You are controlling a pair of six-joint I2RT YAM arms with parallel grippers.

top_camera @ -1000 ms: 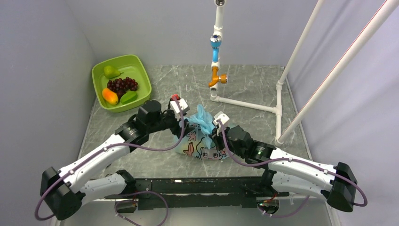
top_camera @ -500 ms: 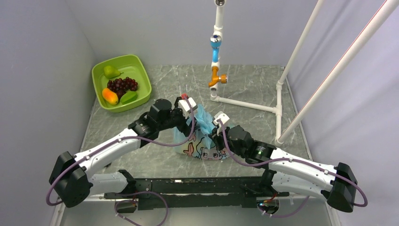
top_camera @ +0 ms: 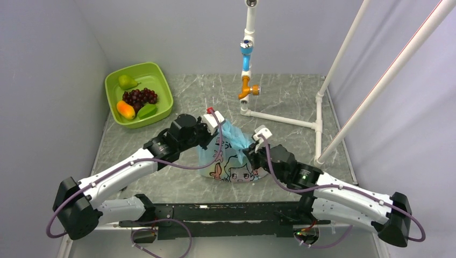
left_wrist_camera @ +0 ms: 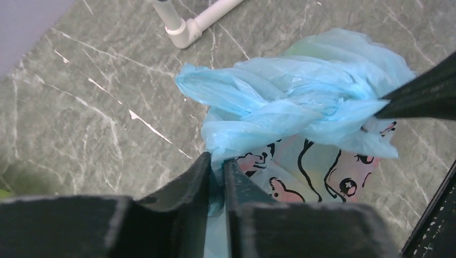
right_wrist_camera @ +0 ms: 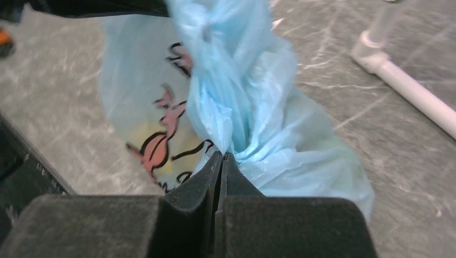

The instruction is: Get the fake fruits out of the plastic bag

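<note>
— Where do we find the plastic bag point(top_camera: 231, 161)?
— Mid-bench point(top_camera: 290, 102), on the grey marbled top: thin, crinkled, translucent blue film printed with a cartoon face, its top bunched.
— And our claws?
— Our left claw point(left_wrist_camera: 216, 160) pinches a fold of film on the bag's left. Our right claw point(right_wrist_camera: 221, 161) is clamped on the gathered right side. The lime-green square tub point(top_camera: 150, 75) sits well apart, far left.

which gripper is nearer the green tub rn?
Left. The left gripper pinches the plastic bag on the side facing the green tub. The right gripper pinches the bag's opposite side, farther from the tub.
</note>
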